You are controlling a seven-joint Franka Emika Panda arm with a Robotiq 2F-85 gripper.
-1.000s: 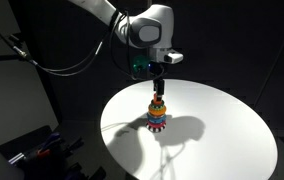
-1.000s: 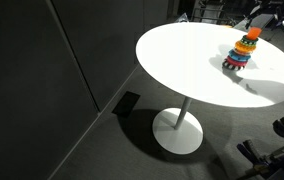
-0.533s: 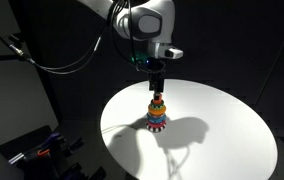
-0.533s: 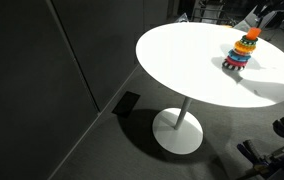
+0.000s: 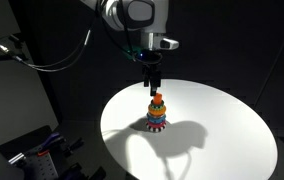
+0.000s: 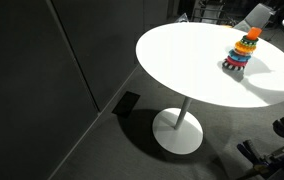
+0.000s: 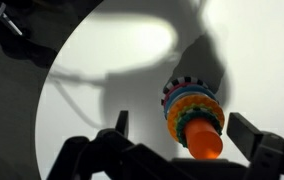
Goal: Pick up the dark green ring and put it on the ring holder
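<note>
Dark walls and a grey floor surround a round white table (image 5: 227, 135), and on it stands the ring holder (image 5: 157, 111), a small cone of coloured rings on a striped base with an orange knob on top. In an exterior view it sits well in from the table's edge, towards the back of the top; in an exterior view from farther off it stands near the far right side of the table (image 6: 177, 60), upright (image 6: 243, 51).

The dark green ring cannot be told apart from the green band in the stack; at this size I cannot say whether it sits on the peg. In the wrist view the ring holder shows between the fingers.

The claw (image 5: 153, 86) hangs straight above the ring holder, pointing down, its tips clear of the orange knob with a gap of air between. From the wrist view the claw (image 7: 183, 124) is spread wide, one finger (image 7: 122, 122) to the left of the stack and the other to its right, and the ring holder (image 7: 194, 112) shows between them, knob nearest the camera.

A large shadow of the arm falls across the table top (image 7: 102, 90). The table rests on a single white post with a round foot (image 6: 177, 131). Black cables (image 5: 52, 63) trail off to the side of the arm.
</note>
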